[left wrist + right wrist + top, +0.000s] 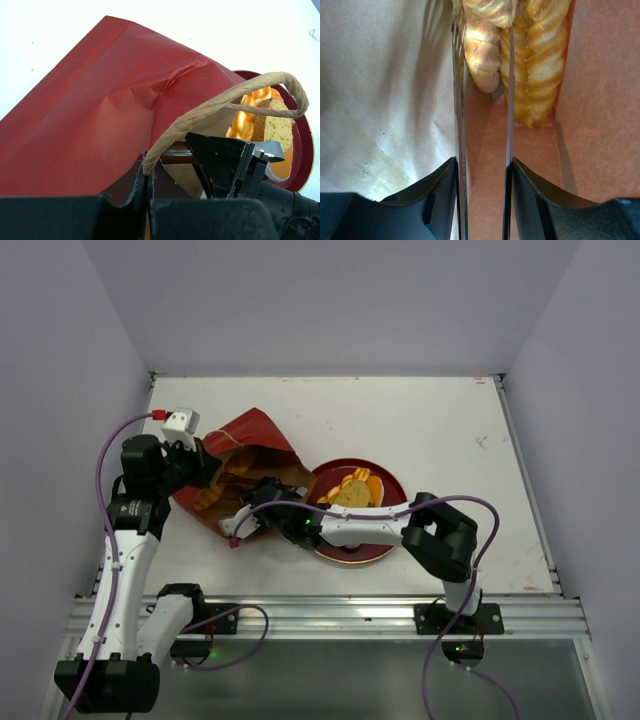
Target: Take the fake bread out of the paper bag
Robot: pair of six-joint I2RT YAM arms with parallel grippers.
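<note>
White counter, paper bag on its side, rim pinched in my left tool. My right tool, narrow, is inside; bread lies lengthwise straight ahead, its end between the arms of my tongs. I cannot tell if it's gripped.

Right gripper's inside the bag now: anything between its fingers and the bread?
Yes, metal tongs. They have a straight run to the smaller loaf, whose end lies in the gap between their arms. A ridged loaf lies just beside it, along the paper bag wall.
</note>
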